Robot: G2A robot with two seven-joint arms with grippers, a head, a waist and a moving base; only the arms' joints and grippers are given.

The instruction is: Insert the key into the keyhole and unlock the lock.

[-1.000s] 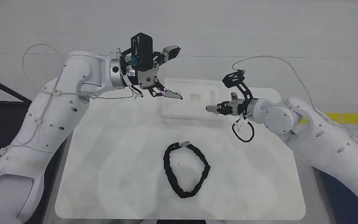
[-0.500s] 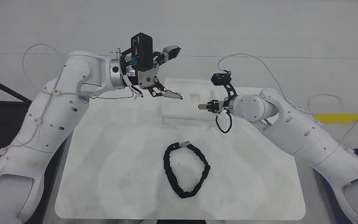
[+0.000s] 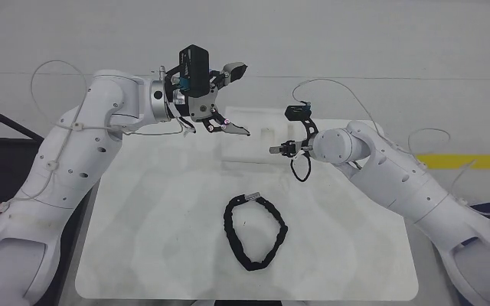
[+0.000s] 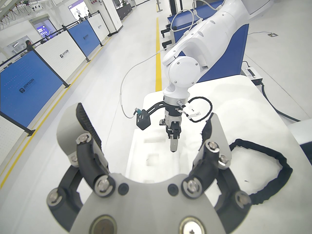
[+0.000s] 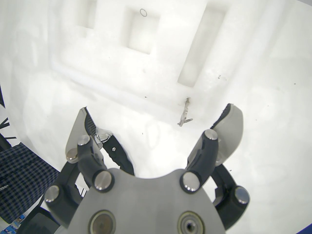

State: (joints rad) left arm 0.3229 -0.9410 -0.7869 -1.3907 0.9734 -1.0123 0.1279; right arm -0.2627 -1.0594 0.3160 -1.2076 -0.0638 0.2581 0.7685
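Your left tool [image 3: 241, 101]: spread wide, empty, raised over far-left part of worktop [image 3: 153, 229]. Your right tool [image 5: 157, 112]: also spread, empty, hung low above foam tray [image 5: 170, 57] at far centre. Key [image 5: 184, 113] lay flat just beside tray's long pocket, below right tool, touched by neither finger. Chain lock [image 4: 256, 147] lay in loop on worktop, nearer than tray, apart from both tools.

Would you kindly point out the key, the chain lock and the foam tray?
key [image 5: 184, 113], right wrist view, middle of its shaft
chain lock [image 4: 268, 151], left wrist view, black sleeve
foam tray [image 5: 173, 49], right wrist view, bare top between recesses
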